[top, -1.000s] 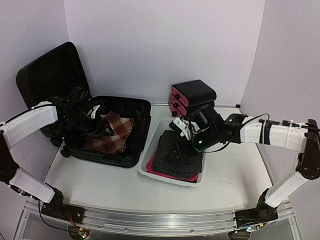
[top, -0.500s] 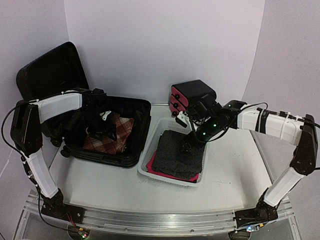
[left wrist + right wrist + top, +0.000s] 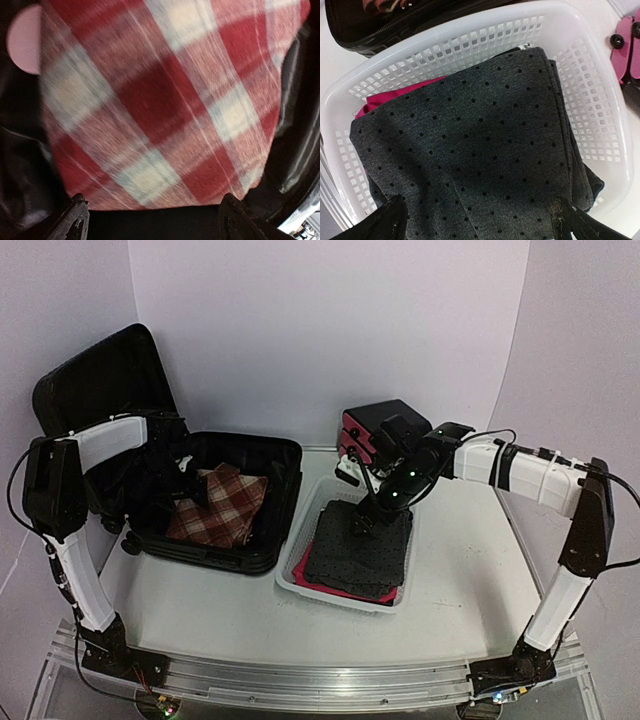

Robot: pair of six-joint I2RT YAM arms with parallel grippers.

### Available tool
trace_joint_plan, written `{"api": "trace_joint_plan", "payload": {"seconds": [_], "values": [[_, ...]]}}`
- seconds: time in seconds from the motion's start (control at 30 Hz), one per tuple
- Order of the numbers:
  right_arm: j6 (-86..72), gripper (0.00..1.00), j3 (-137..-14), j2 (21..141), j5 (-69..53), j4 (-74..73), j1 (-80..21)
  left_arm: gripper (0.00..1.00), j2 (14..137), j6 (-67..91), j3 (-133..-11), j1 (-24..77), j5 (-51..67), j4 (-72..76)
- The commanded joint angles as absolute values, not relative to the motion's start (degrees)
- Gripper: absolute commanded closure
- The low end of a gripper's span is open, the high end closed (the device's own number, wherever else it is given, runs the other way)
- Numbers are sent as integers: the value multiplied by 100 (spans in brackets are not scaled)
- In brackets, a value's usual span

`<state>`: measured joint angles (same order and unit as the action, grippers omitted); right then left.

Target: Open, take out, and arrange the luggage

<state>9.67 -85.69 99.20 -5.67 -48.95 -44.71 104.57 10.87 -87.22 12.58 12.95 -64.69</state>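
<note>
Left claw (image 3: 155,220) hangs inside the luggage (image 3: 230,558), fingers spread wide with nothing between them, directly over the red plaid cloth (image 3: 150,110). The luggage lies open at the left of the table (image 3: 200,610), with its lid standing upright at its left side and the plaid cloth folded flat in the lower shell. To take the cloth out cleanly, I would come down on a folded edge rather than the flat middle. Then pinch through all the layers and lift straight up past the rim before swinging right. Just beside the luggage, the white basket (image 3: 600,100) holds a grey dotted cloth (image 3: 470,150) over a pink one (image 3: 395,97). The right claw (image 3: 477,225), likewise wide and empty, hovers above that pile and should clear away first.
</note>
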Motion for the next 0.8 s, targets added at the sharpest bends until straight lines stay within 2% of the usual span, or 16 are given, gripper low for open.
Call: {"api": "trace_joint_plan", "payload": {"seconds": [0.0,0.4,0.77], "values": [[1060,2,-8922,10021,-798,-4937,-4491,9,10829,507,-9351,1191,940,-6909],[995,2,-8757,9633,-784,-4948,-4507,7,11332,-255,-9544,706,622,-7190],[1146,2,-8855,9614,-872,-4940,-4667,3,11398,-280,-8983,589,1387,-6887]]}}
